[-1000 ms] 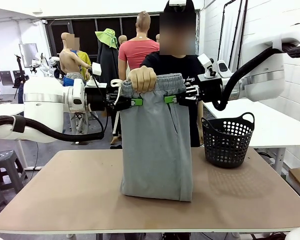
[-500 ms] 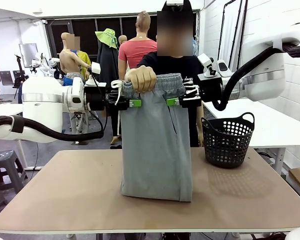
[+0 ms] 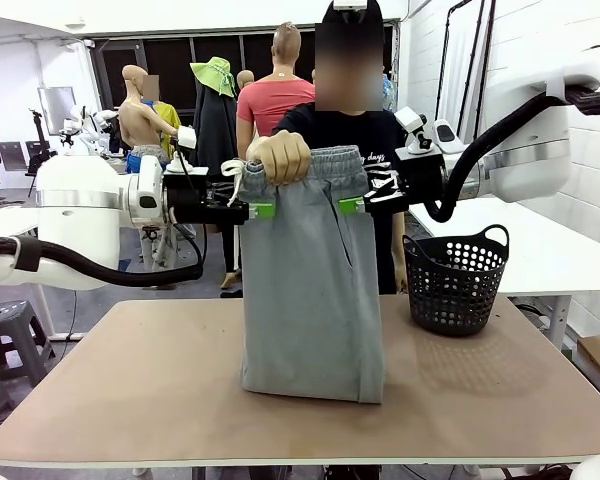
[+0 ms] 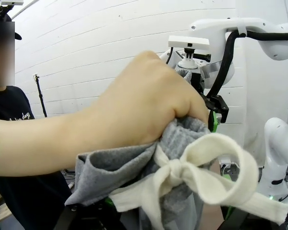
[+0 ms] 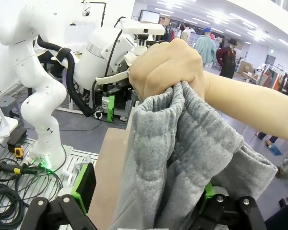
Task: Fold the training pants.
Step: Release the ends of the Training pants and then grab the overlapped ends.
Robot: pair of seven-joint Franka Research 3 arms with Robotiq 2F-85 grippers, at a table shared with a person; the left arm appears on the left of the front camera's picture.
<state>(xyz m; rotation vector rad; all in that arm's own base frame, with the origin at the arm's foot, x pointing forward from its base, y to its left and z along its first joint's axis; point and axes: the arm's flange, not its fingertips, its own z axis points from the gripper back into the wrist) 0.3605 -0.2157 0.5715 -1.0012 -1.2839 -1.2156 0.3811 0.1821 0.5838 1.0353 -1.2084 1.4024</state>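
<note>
The training pants [image 3: 312, 290] are held up above the middle of the bench [image 3: 130, 380]. They hang straight down, and their lower end is rested on the bench top. The gathered waistband [image 3: 332, 160] is gripped at its 10 o'clock corner by a person's hand [image 3: 282, 157], which is closed in a fist over the cloth. The white drawstring [image 3: 232, 176] is hung in a loop at 9 o'clock of that hand.

The left tool [image 3: 258, 210] is placed at 9 o'clock of the pants, just below the waistband, with a green pad at the edge of the cloth. The right tool [image 3: 352, 205] is placed towards 3 o'clock, at the same height, with a green pad in front of the grey cloth.

In the right wrist view the fingers [image 5: 84, 184] of the right tool are seen spread wide. The grey cloth is hung between them and is not pinched. In the left wrist view the jaws of the left tool are also spread wide, and the drawstring bow and the cloth are seen between them. Whether any pad touches the cloth cannot be told.

A black basket [image 3: 456, 280] is stood on the bench at 3 o'clock of the pants, apart from them.
</note>
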